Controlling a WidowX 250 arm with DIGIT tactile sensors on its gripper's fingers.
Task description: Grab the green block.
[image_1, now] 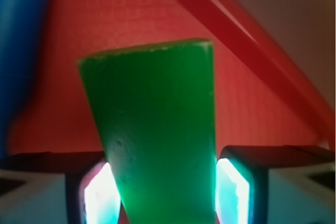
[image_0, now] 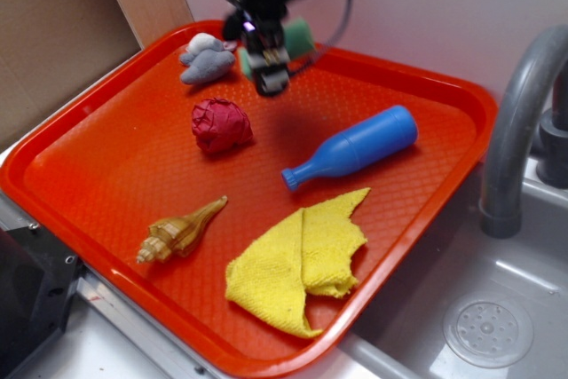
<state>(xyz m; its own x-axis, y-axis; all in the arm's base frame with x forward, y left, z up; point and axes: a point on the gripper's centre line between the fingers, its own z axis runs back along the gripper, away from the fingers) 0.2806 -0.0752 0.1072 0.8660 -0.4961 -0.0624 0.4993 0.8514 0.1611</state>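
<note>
The green block (image_0: 300, 37) is at the far side of the red tray (image_0: 115, 157), partly hidden behind my gripper (image_0: 272, 77). In the wrist view the block (image_1: 157, 119) fills the gap between my two fingers and sticks out ahead of them over the tray floor (image_1: 252, 103). My gripper (image_1: 165, 192) is shut on it, with a pad (image_1: 231, 192) against each side. In the exterior view the gripper seems to hang a little above the tray floor.
On the tray lie a grey stuffed toy (image_0: 206, 58), a crumpled red ball (image_0: 222, 125), a blue bottle (image_0: 355, 150) on its side, also in the wrist view (image_1: 21, 40), a shell (image_0: 182, 231) and a yellow cloth (image_0: 297, 259). A sink with a grey faucet (image_0: 519, 122) is at right.
</note>
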